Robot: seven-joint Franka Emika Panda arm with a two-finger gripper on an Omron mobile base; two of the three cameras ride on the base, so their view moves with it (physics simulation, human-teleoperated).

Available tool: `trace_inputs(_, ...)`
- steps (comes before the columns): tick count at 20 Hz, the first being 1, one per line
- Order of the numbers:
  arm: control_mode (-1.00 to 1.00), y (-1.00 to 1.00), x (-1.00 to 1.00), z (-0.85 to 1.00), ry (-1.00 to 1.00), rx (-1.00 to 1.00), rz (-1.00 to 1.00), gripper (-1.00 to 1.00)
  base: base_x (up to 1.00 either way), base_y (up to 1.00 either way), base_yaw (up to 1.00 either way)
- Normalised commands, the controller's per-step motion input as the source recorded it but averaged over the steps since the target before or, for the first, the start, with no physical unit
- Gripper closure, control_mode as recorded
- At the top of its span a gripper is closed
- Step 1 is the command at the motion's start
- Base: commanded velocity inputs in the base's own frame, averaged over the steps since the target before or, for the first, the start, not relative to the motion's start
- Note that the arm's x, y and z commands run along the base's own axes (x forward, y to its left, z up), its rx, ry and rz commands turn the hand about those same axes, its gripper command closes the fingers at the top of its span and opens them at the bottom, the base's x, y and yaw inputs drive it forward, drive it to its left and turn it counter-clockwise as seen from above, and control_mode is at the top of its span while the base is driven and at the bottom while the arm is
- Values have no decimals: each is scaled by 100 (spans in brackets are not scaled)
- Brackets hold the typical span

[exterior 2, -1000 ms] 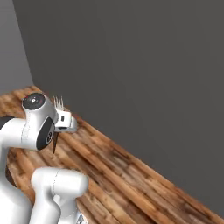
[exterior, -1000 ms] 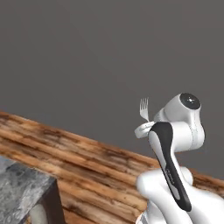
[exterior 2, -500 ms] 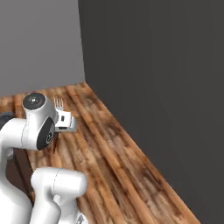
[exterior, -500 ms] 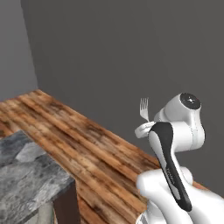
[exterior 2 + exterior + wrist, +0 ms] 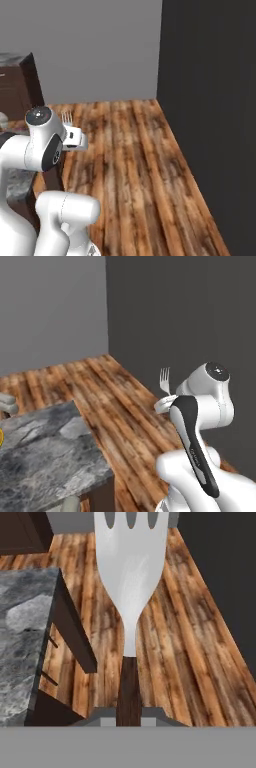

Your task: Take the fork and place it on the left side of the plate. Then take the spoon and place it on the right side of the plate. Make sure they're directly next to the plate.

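While clamping the jaws together on the dark brown handle of the fork (image 5: 164,380), carrying it high above the wooden floor (image 5: 125,406), tines pointing up. Showing in the hand view as a broad silver head (image 5: 131,572) running toward 12 o'clock, with the handle dropping straight down between the two tips at 6 o'clock; peeking up beside the white wrist in the right base view (image 5: 67,117).

Judging the task as early: fork lifted and in transit, not yet set down on the plate's left side; spoon's turn presumably waiting after that, so both placements remaining. Noticing a yellow sliver (image 5: 1,437) at the 9 o'clock edge of the left base view, above the grey marble counter (image 5: 45,441); possibly the plate's rim, but too small to tell.

Watching the edges: counter's near corner lying toward 8 o'clock of the fork in the left base view, its dark side face dropping to the floor; in the hand view the same counter (image 5: 20,637) sitting at 9 o'clock, its edge running up toward 11. Keeping well apart from the dark wall (image 5: 190,306) standing at 1 to 3 o'clock and the grey wall (image 5: 50,306) at 10 to 12. Finding open room over the floor between counter and dark wall; needing, by the look of it, a swing toward 9 o'clock, staying above the counter's edge with the tines.
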Motion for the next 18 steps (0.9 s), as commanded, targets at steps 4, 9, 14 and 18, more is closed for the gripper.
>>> trace_inputs(4,100,0,0,0,0,0,0,100,79,-15,51)
trace_inputs(9,100,0,0,0,0,0,0,100,71,-25,48)
trace_inputs(14,100,0,0,0,0,0,0,100,48,-53,39)
trace_inputs(18,100,0,0,0,0,0,0,100,33,-64,35)
